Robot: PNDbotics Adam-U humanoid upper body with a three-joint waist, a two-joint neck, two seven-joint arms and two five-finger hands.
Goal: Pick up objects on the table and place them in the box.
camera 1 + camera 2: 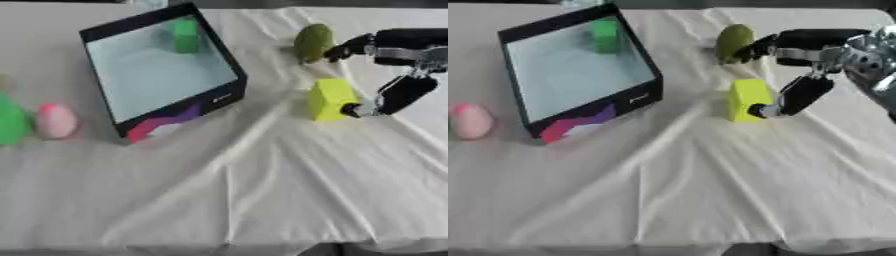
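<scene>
Near the surface's far right edge: right robot hand spread wide, thumb above yellow block, fingers by olive fruit; box leftward.

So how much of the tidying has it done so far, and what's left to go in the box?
One green block already lies inside the box. The right robot hand is at the yellow block, one finger above it and another reaching toward the olive-green fruit; nothing looks lifted yet. Still on the cloth: that fruit, a pink egg-shaped thing and a green object at the left edge.
</scene>
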